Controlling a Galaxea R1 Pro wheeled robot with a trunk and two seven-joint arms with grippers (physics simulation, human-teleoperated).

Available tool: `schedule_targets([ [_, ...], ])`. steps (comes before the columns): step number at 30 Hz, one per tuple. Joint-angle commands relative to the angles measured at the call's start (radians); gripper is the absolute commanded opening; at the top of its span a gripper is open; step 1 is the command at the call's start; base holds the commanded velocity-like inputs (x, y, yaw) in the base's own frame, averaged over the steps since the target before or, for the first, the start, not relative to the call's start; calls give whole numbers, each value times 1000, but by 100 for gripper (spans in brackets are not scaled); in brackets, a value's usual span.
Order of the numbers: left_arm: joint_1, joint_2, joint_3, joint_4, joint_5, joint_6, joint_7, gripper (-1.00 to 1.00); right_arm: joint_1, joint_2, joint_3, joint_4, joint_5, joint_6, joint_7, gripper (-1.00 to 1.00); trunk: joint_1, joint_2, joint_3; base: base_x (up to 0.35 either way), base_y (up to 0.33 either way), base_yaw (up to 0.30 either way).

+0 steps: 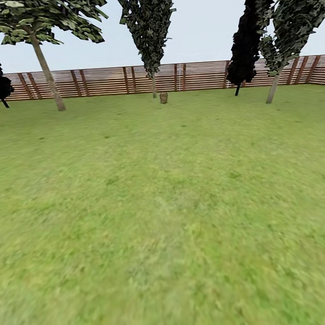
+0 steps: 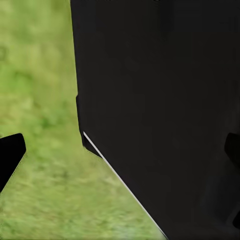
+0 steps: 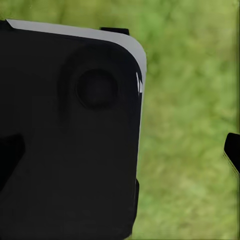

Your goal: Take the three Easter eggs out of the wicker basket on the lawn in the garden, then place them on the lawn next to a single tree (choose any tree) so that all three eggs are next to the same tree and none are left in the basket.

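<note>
We're crossing the broad green lawn [image 1: 165, 205]; the small tan woven wicker basket [image 1: 164, 98] stands far ahead beside a slender pale-trunked tree [image 1: 153, 83]; we can't tell either gripper's finger spread; next, close in.

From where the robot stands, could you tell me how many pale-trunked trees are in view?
3: one at the left, leaning; a slender one in the middle beside the wicker basket; one at the right, leaning. Others may lie beyond the picture's edges.
</note>
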Motion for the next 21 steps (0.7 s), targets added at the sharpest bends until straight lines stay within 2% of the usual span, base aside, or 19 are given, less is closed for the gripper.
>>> schedule_targets([
  [1, 0, 0, 1, -2, 1, -1, 0, 100, -1, 0, 1, 1, 3, -3, 0, 100, 1, 0, -1, 327, 0, 0],
  [21, 1, -2, 1, -2, 1, -1, 0, 100, -1, 0, 0, 1, 3, -3, 0, 100, 1, 0, -1, 326, 0, 0],
])
